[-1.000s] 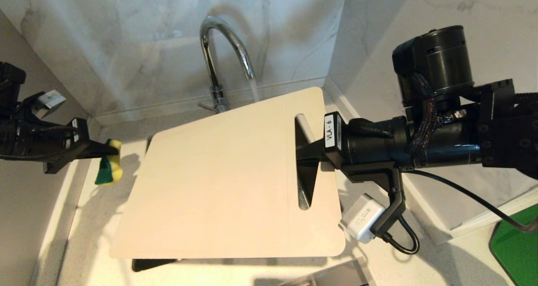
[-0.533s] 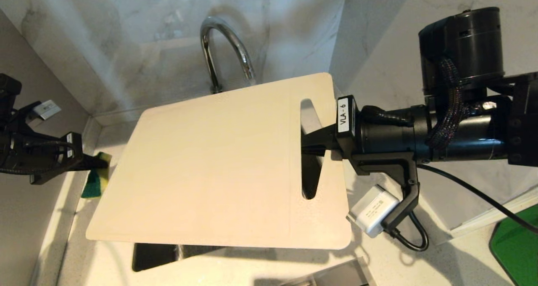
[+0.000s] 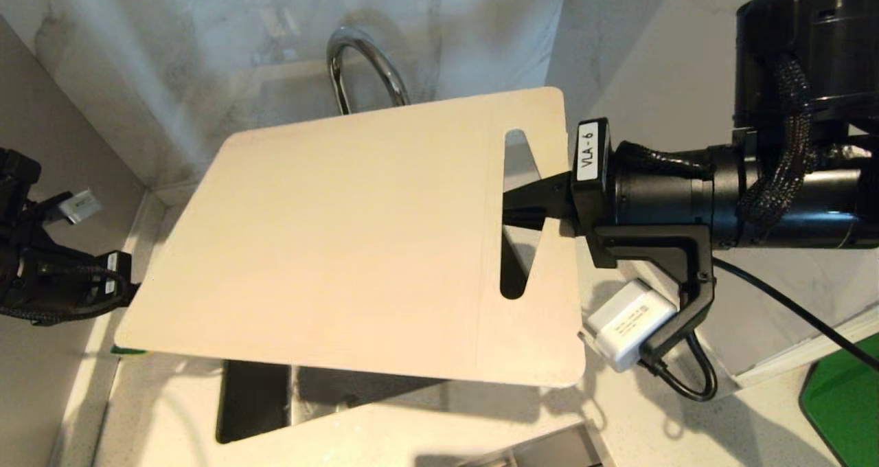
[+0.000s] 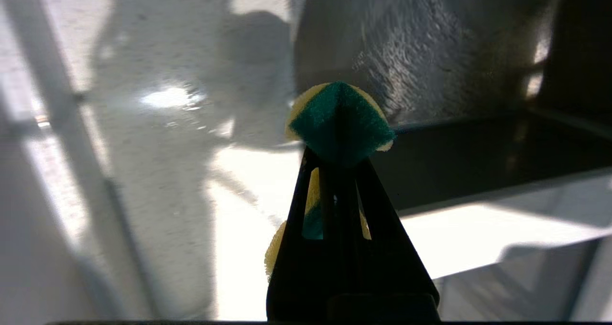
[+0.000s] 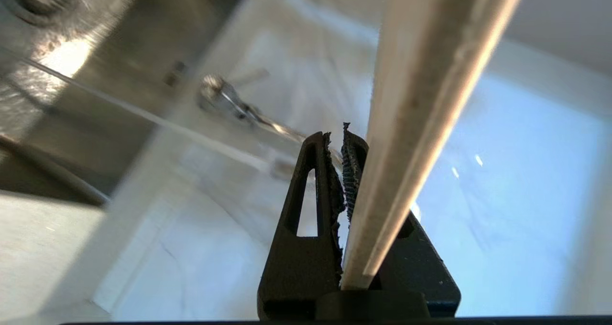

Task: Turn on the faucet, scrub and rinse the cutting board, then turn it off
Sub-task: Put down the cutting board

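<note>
cutting board (image 3: 343, 240) has risen, clamped in right gripper (image 3: 532, 202) above speckled countertop (image 3: 687, 426).

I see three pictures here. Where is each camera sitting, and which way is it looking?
Head view: on the robot's head, looking down at the cutting board over the sink; both arms show.
Left wrist view: behind the left pincer, which pinches a sponge near the sink.
Right wrist view: behind the right pincer, clamped on the board's edge, faucet beyond.
Shared: head and right wrist views both show board and faucet.
</note>
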### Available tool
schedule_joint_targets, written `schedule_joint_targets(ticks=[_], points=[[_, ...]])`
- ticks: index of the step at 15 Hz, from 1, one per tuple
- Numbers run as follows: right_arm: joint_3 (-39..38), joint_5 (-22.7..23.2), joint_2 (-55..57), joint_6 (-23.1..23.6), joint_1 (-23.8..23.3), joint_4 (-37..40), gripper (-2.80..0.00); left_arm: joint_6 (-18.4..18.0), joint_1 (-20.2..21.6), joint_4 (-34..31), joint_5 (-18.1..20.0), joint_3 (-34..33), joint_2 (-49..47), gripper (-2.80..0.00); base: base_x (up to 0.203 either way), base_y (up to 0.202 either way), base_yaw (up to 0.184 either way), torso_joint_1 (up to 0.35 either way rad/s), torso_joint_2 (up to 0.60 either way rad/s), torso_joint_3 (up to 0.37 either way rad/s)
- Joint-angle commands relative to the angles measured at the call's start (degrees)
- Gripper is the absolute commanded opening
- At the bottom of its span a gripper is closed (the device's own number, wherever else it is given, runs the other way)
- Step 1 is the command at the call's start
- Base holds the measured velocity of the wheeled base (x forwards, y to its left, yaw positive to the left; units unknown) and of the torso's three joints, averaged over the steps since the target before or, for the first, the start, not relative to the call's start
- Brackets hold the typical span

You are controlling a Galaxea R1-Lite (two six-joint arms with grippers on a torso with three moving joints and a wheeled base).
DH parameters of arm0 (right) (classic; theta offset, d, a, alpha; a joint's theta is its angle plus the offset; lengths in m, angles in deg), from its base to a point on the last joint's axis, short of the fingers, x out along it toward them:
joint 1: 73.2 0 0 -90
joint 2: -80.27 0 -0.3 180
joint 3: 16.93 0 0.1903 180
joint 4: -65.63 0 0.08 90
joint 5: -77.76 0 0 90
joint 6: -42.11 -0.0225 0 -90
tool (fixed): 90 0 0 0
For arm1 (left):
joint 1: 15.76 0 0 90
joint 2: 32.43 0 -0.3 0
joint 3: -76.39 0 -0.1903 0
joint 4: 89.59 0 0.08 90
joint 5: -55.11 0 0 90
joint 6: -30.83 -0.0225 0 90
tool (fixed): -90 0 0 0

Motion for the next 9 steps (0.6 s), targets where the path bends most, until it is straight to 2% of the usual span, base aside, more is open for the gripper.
schedule_joint_targets(ticks=[1,7,9], points=[[-2.05,0.78,-0.98,0.27,-0.67,-2.18,-2.80,-2.14,-0.11,-0.08,-1.87,-1.81,1.35,-2.80,0.000,0.000,0.000,0.000,0.00,0.000],[-2.40,1.43,-3.00,0.07,-3.34,-2.58,-2.80,-2.27,-0.69,-0.17,-3.02,-2.78,2.09,-2.80,0.000,0.000,0.000,0.000,0.00,0.000],[-3.07,1.86,-3.14,-2.17,-4.29,-2.63,-2.80,-2.18,-0.69,-0.17,-3.02,-2.78,1.87,-2.80,0.000,0.000,0.000,0.000,0.00,0.000]])
